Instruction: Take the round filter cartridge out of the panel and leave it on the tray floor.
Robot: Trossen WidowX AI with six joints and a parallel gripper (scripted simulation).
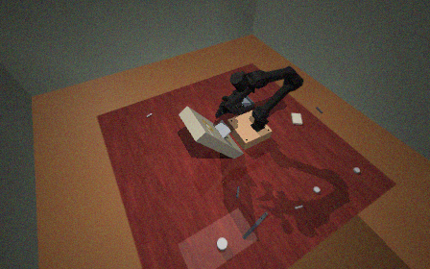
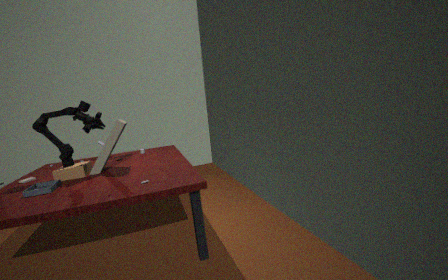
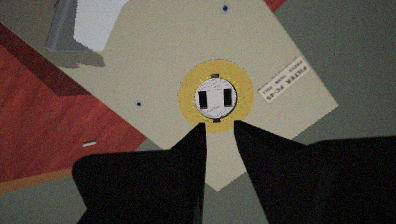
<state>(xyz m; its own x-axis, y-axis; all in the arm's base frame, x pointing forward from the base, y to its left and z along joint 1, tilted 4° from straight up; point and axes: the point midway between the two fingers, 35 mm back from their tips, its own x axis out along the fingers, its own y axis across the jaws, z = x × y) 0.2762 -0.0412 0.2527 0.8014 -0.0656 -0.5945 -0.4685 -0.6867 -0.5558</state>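
I note gripper (image 3: 219,127) narrowly parted, holding nothing, just short of filter cartridge (image 3: 215,98), seated flush in tilted service panel (image 3: 165,60).

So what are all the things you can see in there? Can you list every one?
Table: 1, dark red, on the orange floor.
Service panel: 1, beige, leaning tilted by the arm's base.
Filter cartridge: 1, white with two dark slots, flush inside a yellow ring on the panel.
Label: 1, white, beside the ring.
Base block: 1, tan, under the arm.
Tray: 1, blue-grey, near the base block.
Small white bits: several, scattered on the table.
Arm: 1, black.
Claw: 1, black, narrowly parted, holding nothing, just short of the cartridge.
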